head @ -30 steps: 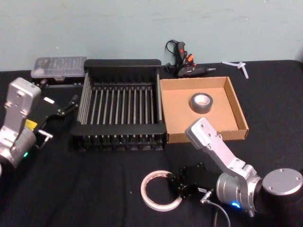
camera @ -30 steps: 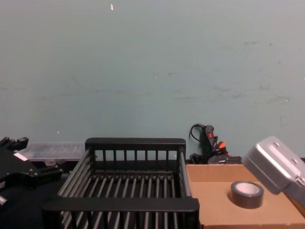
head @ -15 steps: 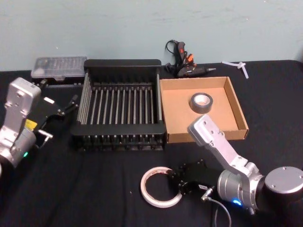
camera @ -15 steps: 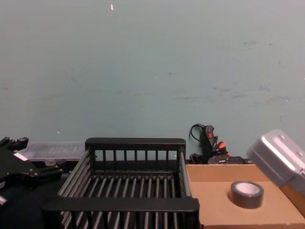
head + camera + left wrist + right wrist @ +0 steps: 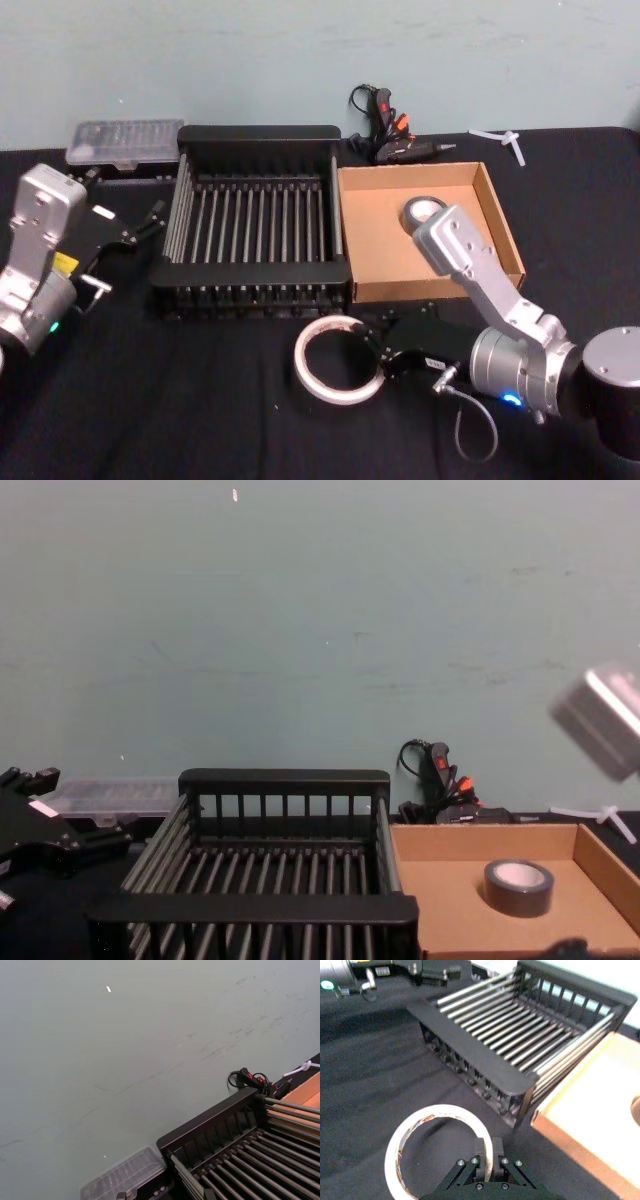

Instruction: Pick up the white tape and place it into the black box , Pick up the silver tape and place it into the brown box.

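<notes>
You see the silver tape (image 5: 424, 211) lying in the brown box (image 5: 372, 238); the black box (image 5: 252, 133) holds nothing. The right end effector (image 5: 487, 1158) grips the white tape (image 5: 337, 358), a thin red-printed ring, near the counter's front edge.

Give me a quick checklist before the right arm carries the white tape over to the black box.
1. Grip: right tool is shut on the rim of the white tape: ok.
2. Tape clear of the table: cannot tell; the roll looks tilted, but its height is unclear.
3. Black box free to receive: ok, nothing lies on its slatted floor.
4. Path: the near rim of the box stands between tape and floor, so the roll must pass above it: not ok yet.
5. Left tool parked left of the box, out of the way: ok.
6. Silver tape lies in the brown box: ok.
</notes>
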